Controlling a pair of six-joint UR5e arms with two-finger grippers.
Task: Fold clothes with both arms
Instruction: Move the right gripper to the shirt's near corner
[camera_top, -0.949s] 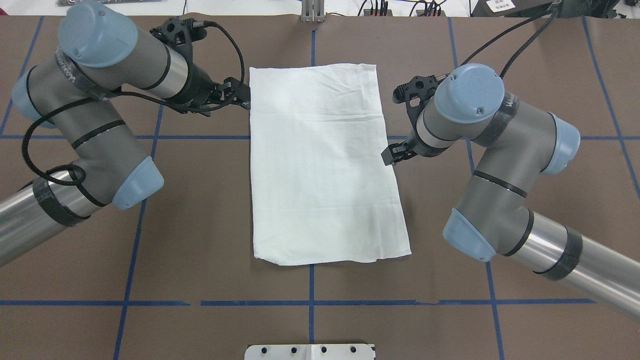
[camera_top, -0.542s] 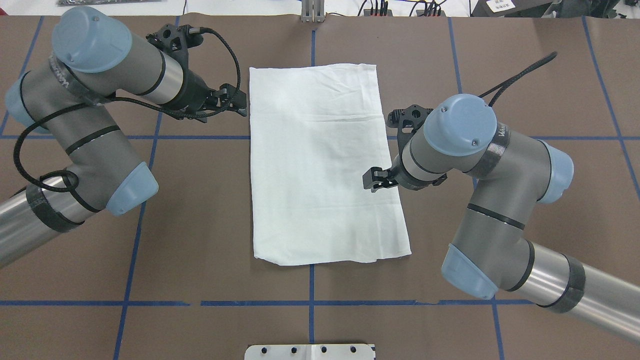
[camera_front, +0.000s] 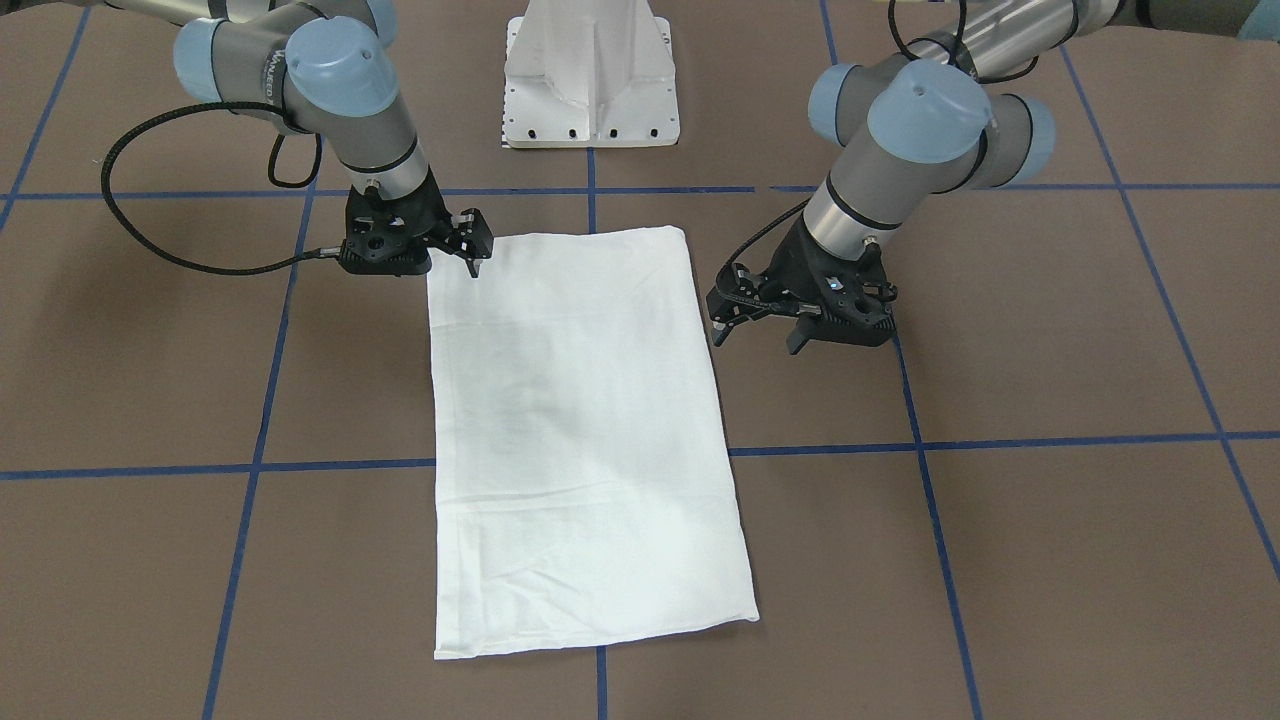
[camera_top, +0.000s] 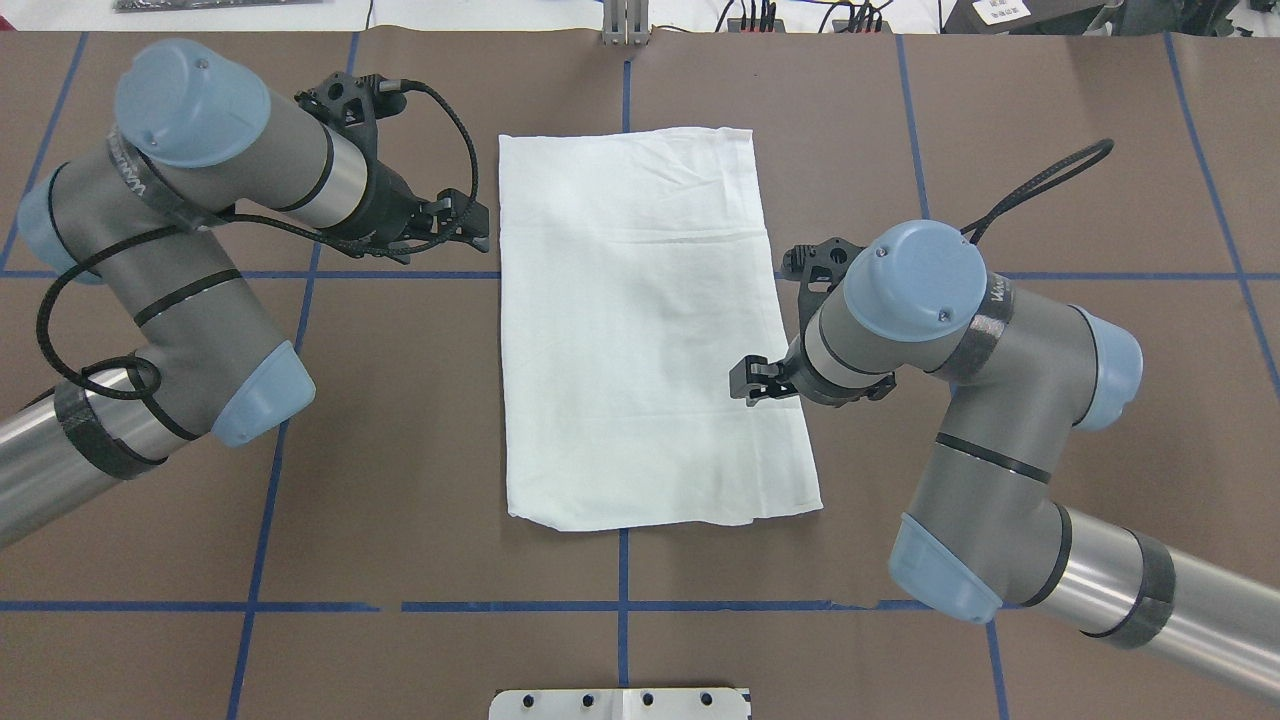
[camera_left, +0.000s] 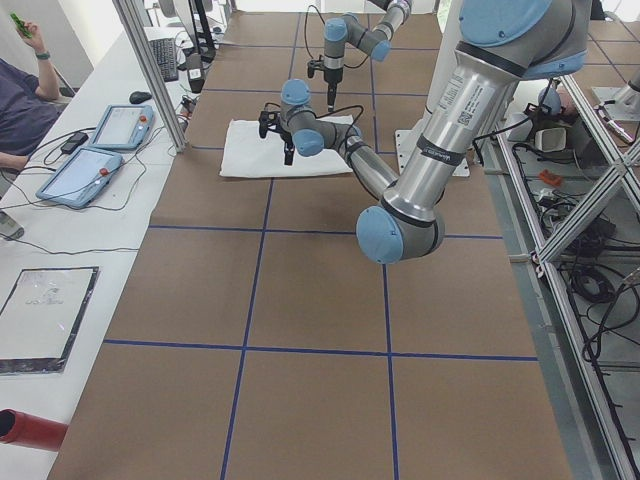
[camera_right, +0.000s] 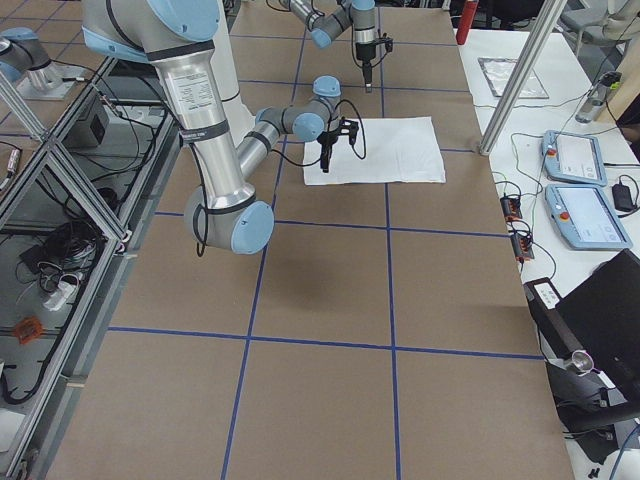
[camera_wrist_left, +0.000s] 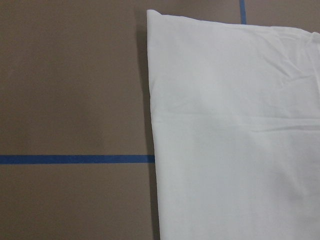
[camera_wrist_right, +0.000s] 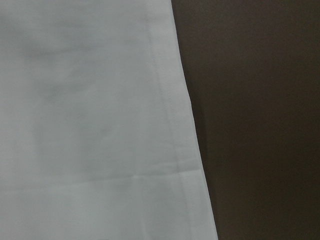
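White T-shirt (camera_top: 640, 330) lies flat mid-table, folded to a neat upright rectangle, plain side up, no text, collar or tag visible. One faint crease runs across its far third. It sits on the brown table (camera_top: 400, 450), straddling the centre blue tape line (camera_top: 200, 606) grid.

Left gripper (camera_top: 478, 226) is just beside the shirt's left edge at the far half, off the cloth, fingers spread apart and holding nothing. The left wrist view looks down on the shirt's far left corner and the bare table next to it.

Right gripper (camera_top: 745, 381) is over the shirt's right edge at the near half, pointing down. Its fingers are spread apart, and it doesn't touch the cloth. The right wrist view shows only that hemmed edge against the table.

White pedestal base (camera_front: 590, 80) stands on the robot's side, clear of the shirt.
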